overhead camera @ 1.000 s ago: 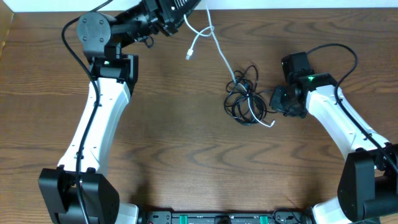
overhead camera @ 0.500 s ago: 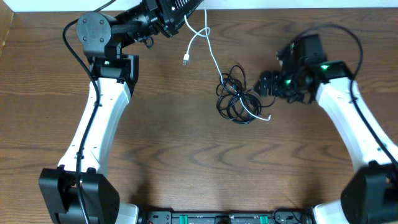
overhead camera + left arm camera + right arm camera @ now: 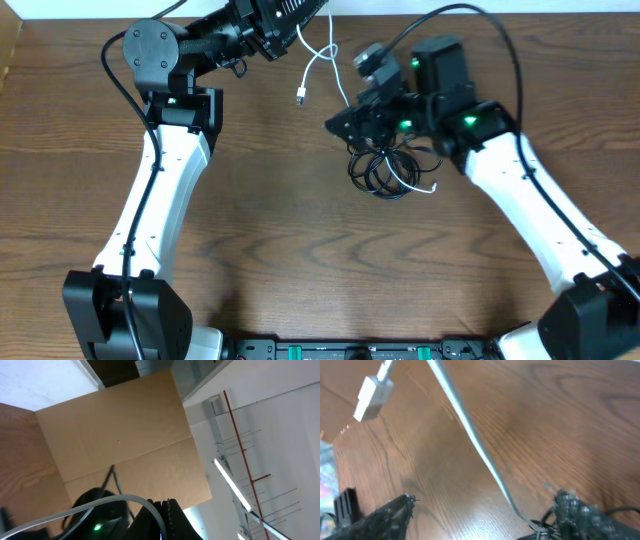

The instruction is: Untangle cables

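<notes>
**Fig. Cable knot with the right gripper open across the white lead**

The cables (image 3: 385,165) lie as one loose knot on the table (image 3: 300,250). The black cables (image 3: 372,172) are coiled into overlapping loops, and the white cable (image 3: 471,435) is threaded through them. I judge all of them to be light, limp and smooth-jacketed. A pull on one strand will likely drag the whole knot rather than free it, and the small plug ends may snag in the loops. I would take hold on a free, straight run just outside the knot, or close behind a plug, not in the coils themselves.

The right gripper (image 3: 485,497) has its jaws spread wide and holds nothing. The white cable passes diagonally between its two fingers, apparently clear of both. The black loops sit just beyond and below the fingertips. The white plug (image 3: 372,391) hangs well ahead of the gripper, to one side.

The left gripper (image 3: 166,512) is fully closed and appears to pinch the far end of the white cable. The cable hangs away from it, lifted off the table, towards the knot.
</notes>
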Robot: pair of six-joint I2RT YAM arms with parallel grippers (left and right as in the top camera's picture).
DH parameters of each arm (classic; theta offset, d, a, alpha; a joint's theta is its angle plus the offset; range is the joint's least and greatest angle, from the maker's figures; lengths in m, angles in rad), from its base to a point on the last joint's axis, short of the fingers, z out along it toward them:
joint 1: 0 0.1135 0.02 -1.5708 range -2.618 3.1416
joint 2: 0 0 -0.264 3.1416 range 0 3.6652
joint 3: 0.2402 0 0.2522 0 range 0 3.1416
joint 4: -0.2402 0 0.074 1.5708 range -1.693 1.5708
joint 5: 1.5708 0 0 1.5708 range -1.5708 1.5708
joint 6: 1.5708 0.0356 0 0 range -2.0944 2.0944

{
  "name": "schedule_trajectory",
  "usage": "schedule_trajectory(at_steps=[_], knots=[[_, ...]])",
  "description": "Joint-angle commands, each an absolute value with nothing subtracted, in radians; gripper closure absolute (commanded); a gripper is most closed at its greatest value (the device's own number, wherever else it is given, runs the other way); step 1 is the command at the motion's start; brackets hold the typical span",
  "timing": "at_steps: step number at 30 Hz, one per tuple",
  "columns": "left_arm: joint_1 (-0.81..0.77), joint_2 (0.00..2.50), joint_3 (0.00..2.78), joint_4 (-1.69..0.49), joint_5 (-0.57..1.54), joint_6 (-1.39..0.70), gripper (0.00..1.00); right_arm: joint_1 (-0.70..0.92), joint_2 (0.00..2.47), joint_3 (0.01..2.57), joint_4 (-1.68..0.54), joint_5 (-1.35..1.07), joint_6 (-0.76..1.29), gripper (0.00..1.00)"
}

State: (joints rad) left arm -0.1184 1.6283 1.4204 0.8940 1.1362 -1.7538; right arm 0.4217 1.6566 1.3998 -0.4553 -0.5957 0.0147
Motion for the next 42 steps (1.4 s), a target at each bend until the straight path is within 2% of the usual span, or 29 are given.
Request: schedule_trajectory(at_steps=[1,2,3,5,8,9,14,18,25,29,31,35,36,37,39,40,42], knots=[[-0.117,1.602,1.449,0.903,1.149,-1.749,0.92,0.443,1.695,1.403,-0.448,-0.562,-0.005,0.27],[-0.117,1.602,1.449,0.903,1.149,-1.749,0.93,0.448,1.704,1.403,-0.448,-0.559,-0.005,0.32],[-0.117,1.602,1.449,0.903,1.152,-1.749,0.92,0.452,1.713,1.403,-0.448,-0.55,-0.004,0.5],[-0.117,1.602,1.449,0.903,1.154,-1.749,0.93,0.45,1.715,1.403,-0.447,-0.535,0.015,0.63],[-0.116,1.602,1.448,0.903,1.164,-1.748,0.93,0.441,1.708,1.404,-0.43,-0.519,0.041,0.93],[-0.116,1.602,1.448,0.903,1.166,-1.748,0.92,0.439,1.706,1.404,-0.421,-0.518,0.052,0.99],[-0.116,1.603,1.443,0.901,1.191,-1.742,0.93,0.435,1.669,1.406,-0.374,-0.518,0.113,0.99],[-0.116,1.603,1.443,0.823,1.23,-1.61,0.92,0.416,1.593,1.407,-0.345,-0.49,0.16,0.99],[-0.116,1.603,1.442,0.366,1.239,-1.177,0.92,0.359,1.397,1.408,-0.309,-0.42,0.245,0.99],[-0.116,1.603,1.442,0.056,1.159,-0.934,0.91,0.316,1.296,1.408,-0.295,-0.421,0.309,0.99],[-0.116,1.603,1.442,-0.044,1.119,-0.905,0.92,0.302,1.265,1.408,-0.305,-0.421,0.313,0.99],[-0.118,1.599,1.442,-0.062,1.117,-0.96,0.93,0.295,1.251,1.408,-0.364,-0.422,0.265,0.99],[-0.12,1.596,1.443,-0.046,1.118,-0.999,0.93,0.297,1.258,1.408,-0.387,-0.423,0.247,0.97],[-0.121,1.592,1.443,-0.012,1.118,-1.052,0.93,0.303,1.267,1.407,-0.418,-0.425,0.216,0.9],[-0.126,1.584,1.443,0.091,1.138,-1.141,0.92,0.313,1.293,1.406,-0.462,-0.425,0.173,0.73],[-0.134,1.577,1.443,0.22,1.161,-1.225,0.92,0.322,1.324,1.406,-0.488,-0.426,0.157,0.55],[-0.148,1.568,1.443,0.402,1.174,-1.352,0.93,0.336,1.373,1.406,-0.503,-0.437,0.155,0.43]])
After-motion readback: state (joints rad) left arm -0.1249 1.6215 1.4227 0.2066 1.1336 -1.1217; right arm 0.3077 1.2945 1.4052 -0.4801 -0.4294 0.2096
